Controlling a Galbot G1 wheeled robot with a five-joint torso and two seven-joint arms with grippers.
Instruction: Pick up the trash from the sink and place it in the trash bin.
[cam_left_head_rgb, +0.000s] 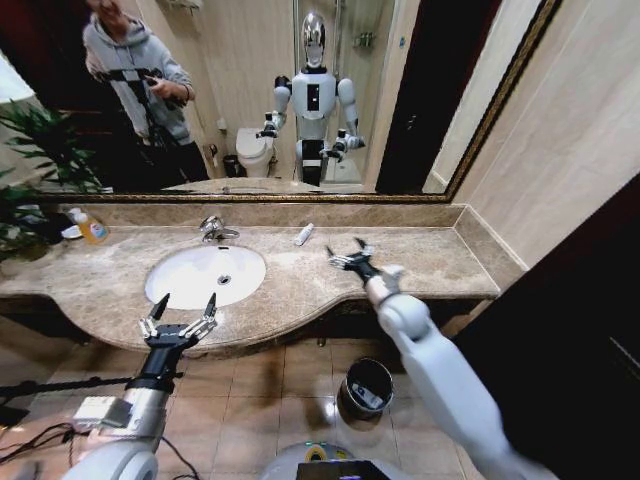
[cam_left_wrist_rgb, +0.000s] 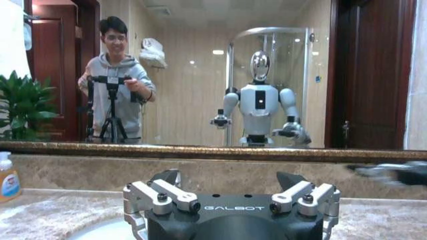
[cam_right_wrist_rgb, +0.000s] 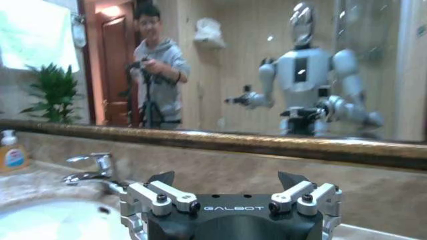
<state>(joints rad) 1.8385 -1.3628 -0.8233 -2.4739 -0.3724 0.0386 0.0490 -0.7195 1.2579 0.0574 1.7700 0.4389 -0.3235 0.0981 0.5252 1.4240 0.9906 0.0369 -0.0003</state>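
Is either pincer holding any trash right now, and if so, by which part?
Nothing is held. The left pincer hangs open at the counter's front edge by the sink; the right pincer is open above the counter, short of the white tube.

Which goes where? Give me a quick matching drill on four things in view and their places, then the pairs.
Things:
1. white tube
2. trash bin
3. orange soap bottle
4. left gripper

Places:
A. on the floor below the counter
B. at the counter's front edge, before the sink
C. on the counter right of the faucet
D. counter's far left

Pairs: 1-C, 2-A, 3-D, 4-B
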